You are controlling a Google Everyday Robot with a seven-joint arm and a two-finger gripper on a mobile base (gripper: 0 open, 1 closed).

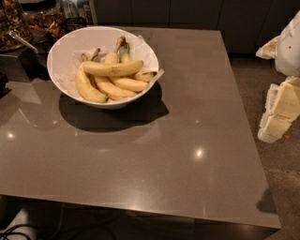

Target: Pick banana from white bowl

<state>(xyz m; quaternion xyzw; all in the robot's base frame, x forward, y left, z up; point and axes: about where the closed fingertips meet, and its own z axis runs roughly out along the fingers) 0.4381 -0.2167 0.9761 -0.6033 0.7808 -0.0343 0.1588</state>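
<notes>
The white bowl (55, 70), lined with white paper, stands at the table's back left. Several yellow bananas lie in it. The banana (112, 69), long and gently curved, lies crosswise on top of the others. Shorter bananas with long brown stems (120, 43) lie under and behind it. My gripper (280, 111) is at the right edge of the view, beyond the table's right side and above the floor. It is far from the bowl and holds nothing that I can see.
The brown glossy table (187, 140) runs from the bowl to the front and right edges. Glass jars of snacks (44, 18) and a metal scoop handle (22, 41) stand at the back left. Dark cabinets (187, 11) are behind.
</notes>
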